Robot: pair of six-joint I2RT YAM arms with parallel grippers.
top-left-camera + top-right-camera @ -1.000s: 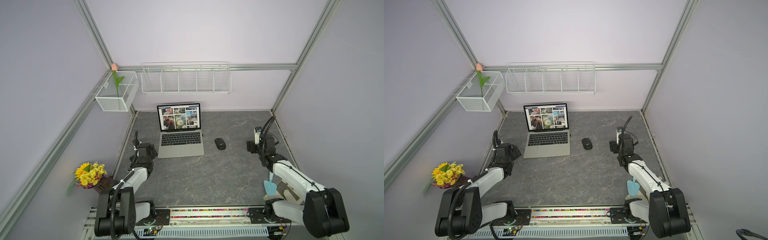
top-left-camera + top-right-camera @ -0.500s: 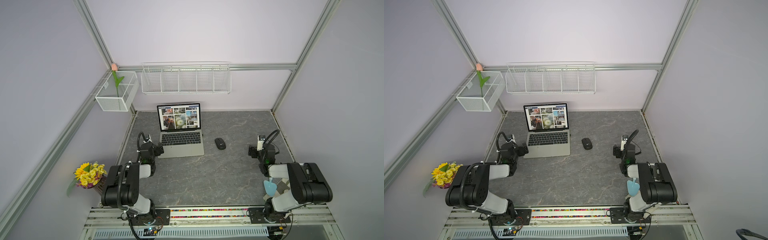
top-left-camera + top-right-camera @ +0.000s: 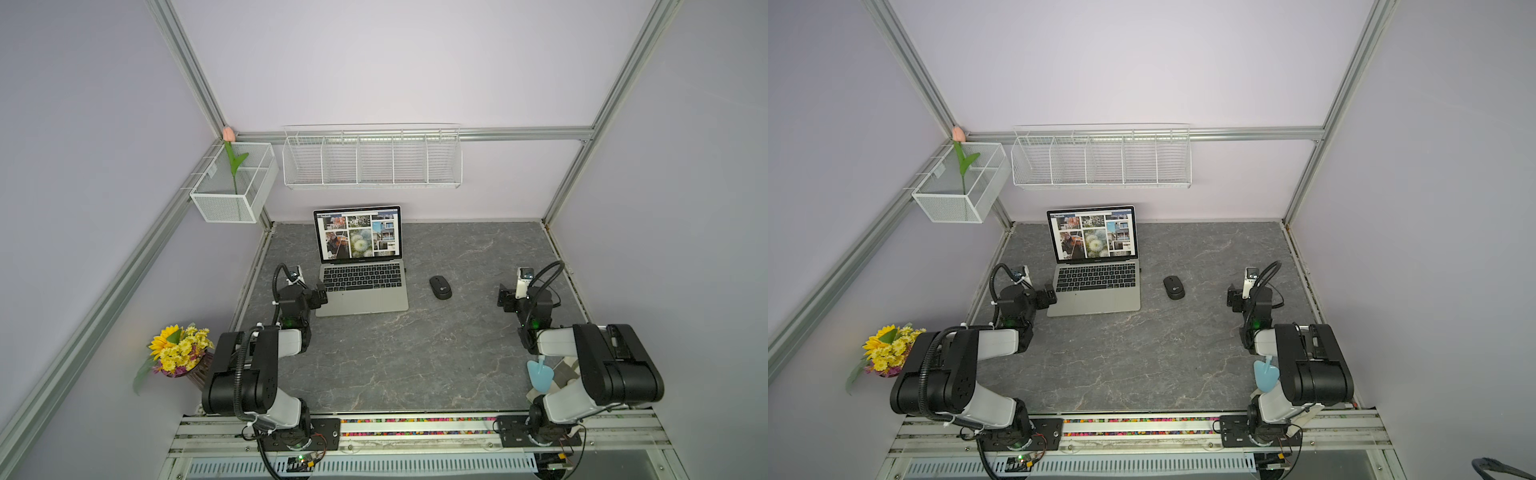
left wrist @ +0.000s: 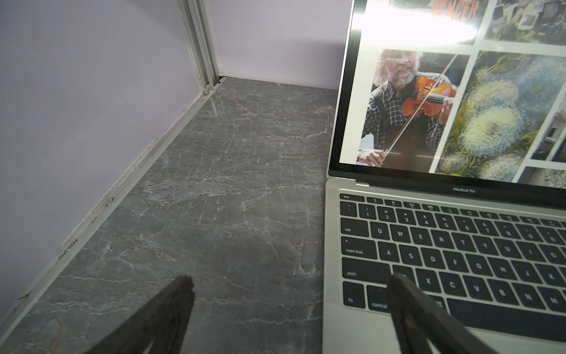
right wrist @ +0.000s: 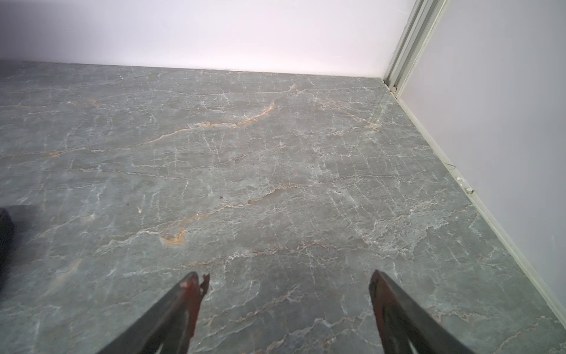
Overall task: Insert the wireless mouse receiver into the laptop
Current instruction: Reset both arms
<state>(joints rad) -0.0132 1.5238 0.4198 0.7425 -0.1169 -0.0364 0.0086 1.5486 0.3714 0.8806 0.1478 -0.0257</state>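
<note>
One tiny dark stub, apparently the wireless mouse receiver (image 3: 404,270), sat against the laptop's side edge near the hinge, on the side facing the mouse; it was too small in both top views to tell how deep it sat. The laptop (image 3: 361,291) stood open toward the back of the grey marbled table (image 3: 415,357), its screen showing a grid of photos. The flat black mouse (image 3: 440,287) lay just beside it, between the laptop and the right gripper (image 3: 505,299). That gripper hung low over bare table, well apart from the mouse, its jaws spread wide and holding nothing, as the right wrist view (image 5: 284,282) confirmed. The left gripper (image 3: 319,296) hovered at the laptop's opposite front corner, also wide open and empty; in the left wrist view (image 4: 291,285) one finger lay over the keyboard's lower corner keys and the other over the table. Farther out, a white wire rack (image 3: 372,166) hung on the back wall, a mesh basket (image 3: 226,203) holding a pink tulip (image 3: 228,134) hung in the corner, yellow flowers (image 3: 178,349) stood by the left arm's base, and a pale blue scoop-shaped piece (image 3: 539,374) lay behind the right arm.
</note>
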